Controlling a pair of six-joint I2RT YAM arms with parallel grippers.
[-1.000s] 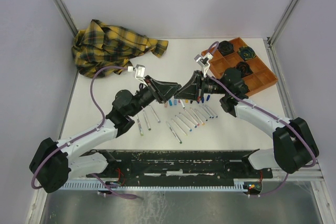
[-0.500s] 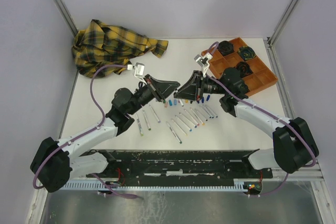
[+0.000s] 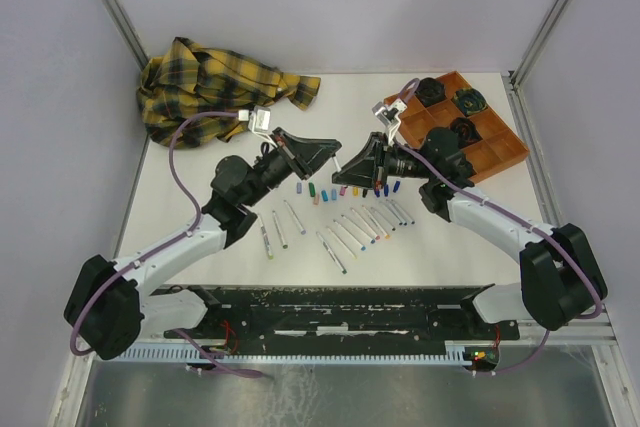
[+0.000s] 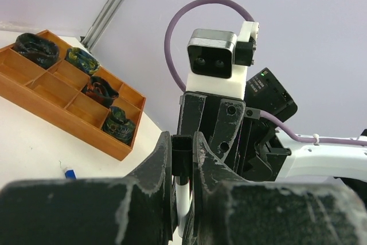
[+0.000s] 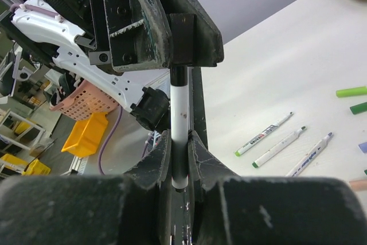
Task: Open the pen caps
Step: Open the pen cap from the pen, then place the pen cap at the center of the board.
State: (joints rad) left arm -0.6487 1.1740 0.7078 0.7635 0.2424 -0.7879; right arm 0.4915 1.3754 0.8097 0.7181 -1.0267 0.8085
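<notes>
Both grippers hold one pen (image 3: 343, 159) in the air between them. My left gripper (image 3: 333, 152) (image 4: 183, 156) is shut on its black pen cap (image 4: 183, 152) (image 5: 183, 38). On the white barrel (image 5: 179, 124) my right gripper (image 3: 352, 169) (image 5: 179, 156) is shut. The cap sits against the barrel's end with no gap showing. Loose pen caps (image 3: 313, 191) in blue, green and other colours lie in a row on the table below the grippers, with two green ones (image 5: 351, 91) in the right wrist view. Several uncapped pens (image 3: 352, 232) lie nearer the bases.
An orange tray (image 3: 497, 163) (image 4: 55, 123) with dark round objects stands at the back right, close to the right arm. A yellow plaid cloth (image 3: 215, 87) lies at the back left. Three more pens (image 3: 272, 235) rest left of the row.
The left gripper has closed on the cap. The left arm has drawn back to the left and up, so a short stretch of pen now shows between the two grippers.
</notes>
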